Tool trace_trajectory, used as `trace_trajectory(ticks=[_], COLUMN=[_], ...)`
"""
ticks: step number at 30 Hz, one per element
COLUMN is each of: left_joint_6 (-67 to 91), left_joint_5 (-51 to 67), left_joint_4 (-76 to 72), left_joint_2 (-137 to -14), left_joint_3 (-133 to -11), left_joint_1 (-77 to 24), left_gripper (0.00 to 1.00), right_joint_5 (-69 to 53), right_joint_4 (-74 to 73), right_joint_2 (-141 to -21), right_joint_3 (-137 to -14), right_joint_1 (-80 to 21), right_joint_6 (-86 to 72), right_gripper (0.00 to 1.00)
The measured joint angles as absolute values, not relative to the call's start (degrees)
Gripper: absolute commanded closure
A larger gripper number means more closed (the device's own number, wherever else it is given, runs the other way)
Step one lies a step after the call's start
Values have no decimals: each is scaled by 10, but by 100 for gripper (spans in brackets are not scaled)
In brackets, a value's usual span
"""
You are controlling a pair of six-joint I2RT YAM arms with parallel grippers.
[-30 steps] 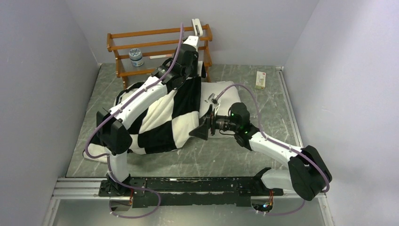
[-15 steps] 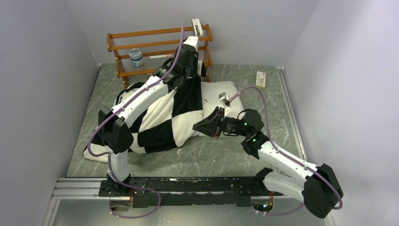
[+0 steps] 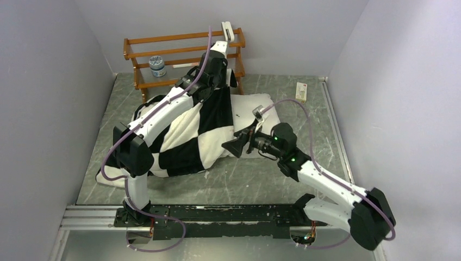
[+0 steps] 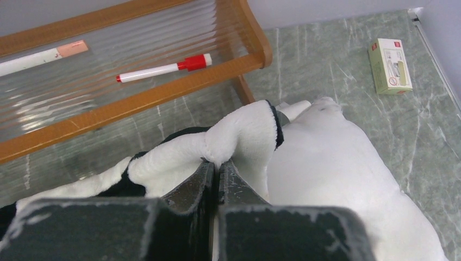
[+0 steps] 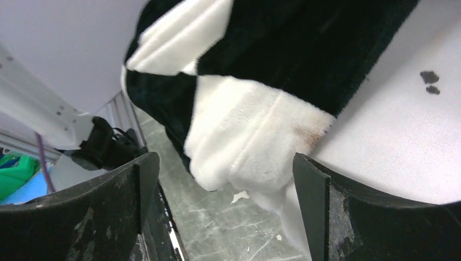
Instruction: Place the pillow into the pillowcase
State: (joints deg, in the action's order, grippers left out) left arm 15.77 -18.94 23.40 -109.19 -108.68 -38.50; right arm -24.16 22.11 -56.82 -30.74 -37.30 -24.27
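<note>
The black-and-white checkered pillowcase (image 3: 185, 136) lies across the table's middle. The white pillow (image 3: 260, 106) sticks out of its right end. My left gripper (image 3: 232, 82) is shut on the pillowcase's far rim (image 4: 239, 136) and holds it raised over the pillow (image 4: 337, 163). My right gripper (image 3: 227, 147) stands open at the near side of the opening. In the right wrist view a white plush corner of the pillowcase (image 5: 244, 141) hangs just ahead of its fingers (image 5: 312, 201), with the pillow (image 5: 391, 136) to the right.
A wooden rack (image 3: 185, 54) stands at the back, with a small jar (image 3: 157, 65) and a red-capped marker (image 4: 163, 68) on it. A small white box (image 3: 300, 91) lies at the back right. Grey walls close in on the left, right and back.
The right arm's elbow swung out to the right; its gripper rose beside the pillowcase's near edge, then dropped back. The left gripper kept its hold and did not move.
</note>
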Motion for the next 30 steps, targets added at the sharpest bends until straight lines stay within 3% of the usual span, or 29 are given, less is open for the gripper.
trace_trajectory(ticks=[10, 16, 19, 30], left_joint_6=[157, 158, 158, 158], left_joint_5=[-188, -186, -182, -178], left_joint_4=[228, 221, 221, 219], left_joint_2=[-1076, -1073, -1073, -1073], left_joint_3=[-1058, -1055, -1055, -1054], left_joint_1=[-341, -333, -333, -333], left_gripper=[95, 95, 95, 95], right_joint_5=[-226, -335, -407, -559], right_joint_4=[212, 285, 348, 425], right_joint_2=[-678, -754, -777, -700], right_joint_3=[-359, -381, -367, -325], right_joint_1=[-372, -371, -371, -379], right_joint_6=[-251, -269, -292, -302], right_gripper=[6, 20, 21, 43])
